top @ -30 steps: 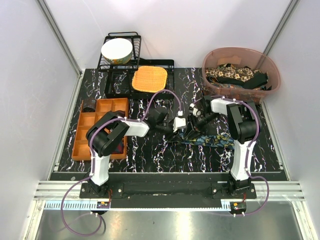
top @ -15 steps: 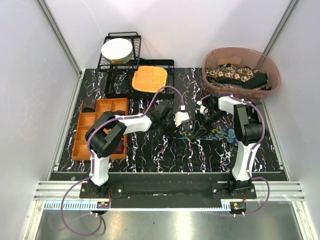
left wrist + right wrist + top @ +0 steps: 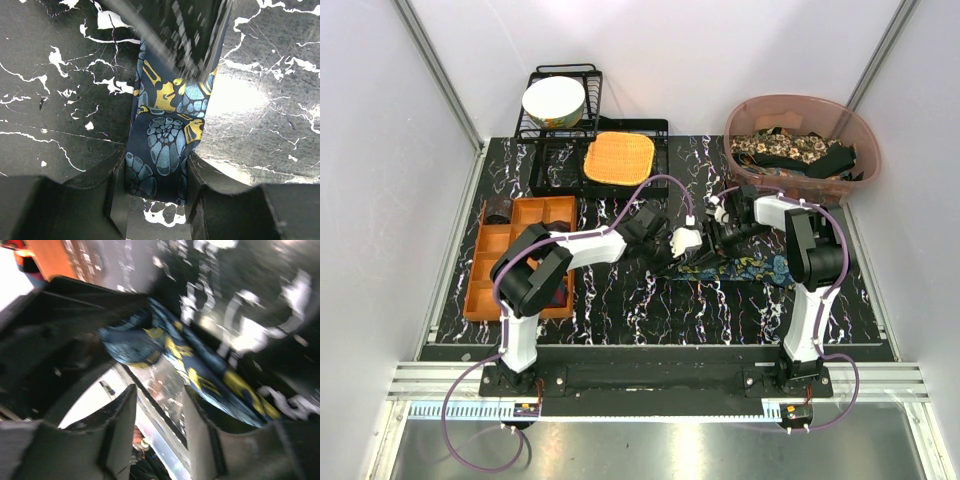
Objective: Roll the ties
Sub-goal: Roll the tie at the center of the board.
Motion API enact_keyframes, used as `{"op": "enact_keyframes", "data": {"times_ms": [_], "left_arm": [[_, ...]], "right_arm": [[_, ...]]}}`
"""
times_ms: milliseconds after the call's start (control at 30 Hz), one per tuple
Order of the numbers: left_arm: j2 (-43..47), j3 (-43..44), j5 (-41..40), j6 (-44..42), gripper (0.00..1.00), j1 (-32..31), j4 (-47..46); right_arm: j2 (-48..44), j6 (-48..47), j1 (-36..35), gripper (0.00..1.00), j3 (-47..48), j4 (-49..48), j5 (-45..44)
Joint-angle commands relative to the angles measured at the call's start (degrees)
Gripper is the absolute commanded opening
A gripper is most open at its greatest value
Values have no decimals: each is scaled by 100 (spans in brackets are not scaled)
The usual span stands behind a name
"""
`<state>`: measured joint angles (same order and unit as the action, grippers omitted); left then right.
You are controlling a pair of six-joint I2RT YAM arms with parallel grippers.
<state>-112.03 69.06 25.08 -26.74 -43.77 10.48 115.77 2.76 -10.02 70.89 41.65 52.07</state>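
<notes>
A dark blue tie with teal and yellow print lies across the middle of the black marbled table. Its folded end sits between the fingers of my left gripper, which is shut on it. From above, the left gripper is at the tie's left end. My right gripper hovers just right of it, over the same end. In the blurred right wrist view, the right gripper stands open with nothing between its fingers, and the tie lies beyond them.
A pink tub at the back right holds more ties. A square orange woven mat and a black dish rack with a white bowl stand at the back. An orange divided tray sits at the left.
My left gripper has carried the tie's end to the right and slightly back. The right gripper's jaws have widened and let go of the tie, and the tie has shifted toward the back.
</notes>
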Motion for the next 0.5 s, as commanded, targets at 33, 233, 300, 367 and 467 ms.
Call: {"op": "enact_keyframes", "data": {"times_ms": [33, 233, 300, 367, 467], "left_arm": [[-355, -77, -276, -164, 14, -97, 789], [-381, -77, -328, -235, 15, -123, 780], [-390, -68, -320, -244, 15, -132, 771], [-390, -77, -302, -261, 15, -132, 780], [-416, -77, -241, -253, 17, -123, 754]], "right_arm": [[-160, 734, -404, 50, -111, -946, 620], [60, 1051, -606, 48, -164, -1466, 383], [121, 1025, -597, 42, -181, -1458, 251], [139, 954, -598, 25, -216, -1370, 23], [139, 814, -589, 0, -278, -1177, -320]]}}
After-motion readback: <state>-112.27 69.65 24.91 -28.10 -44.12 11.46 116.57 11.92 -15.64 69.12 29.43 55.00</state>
